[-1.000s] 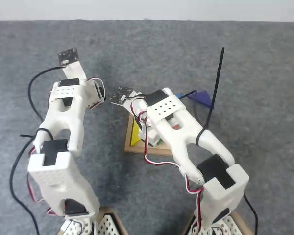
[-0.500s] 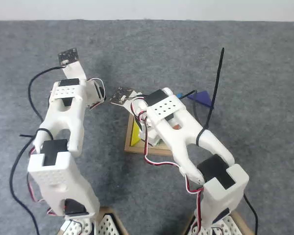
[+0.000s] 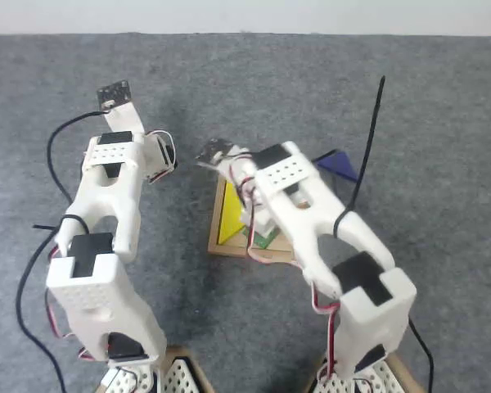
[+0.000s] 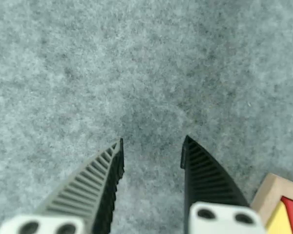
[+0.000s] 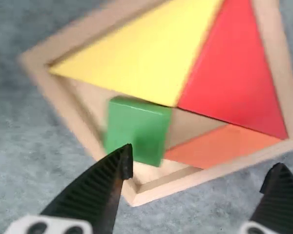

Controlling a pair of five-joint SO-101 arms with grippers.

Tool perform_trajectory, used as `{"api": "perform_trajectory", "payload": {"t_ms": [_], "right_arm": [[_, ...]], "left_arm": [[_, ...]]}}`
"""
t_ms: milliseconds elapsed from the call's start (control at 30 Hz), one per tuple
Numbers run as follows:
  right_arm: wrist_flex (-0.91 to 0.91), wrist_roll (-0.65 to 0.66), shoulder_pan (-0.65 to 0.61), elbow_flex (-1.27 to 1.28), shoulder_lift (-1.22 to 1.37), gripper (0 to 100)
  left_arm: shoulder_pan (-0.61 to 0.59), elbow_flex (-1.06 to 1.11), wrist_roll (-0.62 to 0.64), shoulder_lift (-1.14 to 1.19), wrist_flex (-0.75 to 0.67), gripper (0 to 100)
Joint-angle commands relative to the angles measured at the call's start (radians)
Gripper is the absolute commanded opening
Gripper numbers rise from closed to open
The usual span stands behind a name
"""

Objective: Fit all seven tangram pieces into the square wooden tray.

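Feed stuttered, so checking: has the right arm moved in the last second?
Yes. In the high view the right arm has swung toward the picture's right across the wooden tray, which stayed put, uncovering more of the yellow triangle.

Grey surface (image 3: 442,98) lit softly and evenly from above, a faint diffuse shadow cast beside the left arm (image 3: 110,188), a dimmer patch thrown just ahead of the left jaws, yellow piece (image 5: 146,48) and wooden tray (image 5: 44,78) brightly lit.
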Motion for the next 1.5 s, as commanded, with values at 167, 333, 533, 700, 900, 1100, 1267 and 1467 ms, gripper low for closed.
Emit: {"api": "perform_trajectory", "payload": {"t_ms": [167,333,533,700,900,1100,1267,1467], "right_arm": [[-0.027,-0.014,0.03,-0.129,0.143,39.5],[-0.019,-0.018,-0.054,-0.127,0.116,39.5],[-0.027,-0.054,-0.102,-0.074,0.113,39.5],[-0.018,-0.06,-0.051,-0.101,0.047,39.5],[-0.015,-0.028,0.064,-0.11,-0.038,39.5],[-0.016,-0.002,0.189,-0.141,-0.022,39.5],[-0.027,-0.087,0.314,-0.249,-0.059,39.5],[0.042,0.112,0.352,-0.477,0.124,39.5]], "left_arm": [[0.0,-0.01,-0.011,-0.066,-0.008,19],[0.0,-0.012,-0.011,-0.066,-0.008,19],[0.0,-0.012,-0.011,-0.068,-0.008,19],[0.0,-0.012,-0.011,-0.068,-0.008,19],[0.0,-0.012,-0.011,-0.069,-0.008,19],[0.0,-0.012,-0.011,-0.066,-0.008,19],[0.0,-0.012,-0.011,-0.066,-0.008,19],[0.003,-0.008,-0.011,-0.064,-0.009,19]]}}
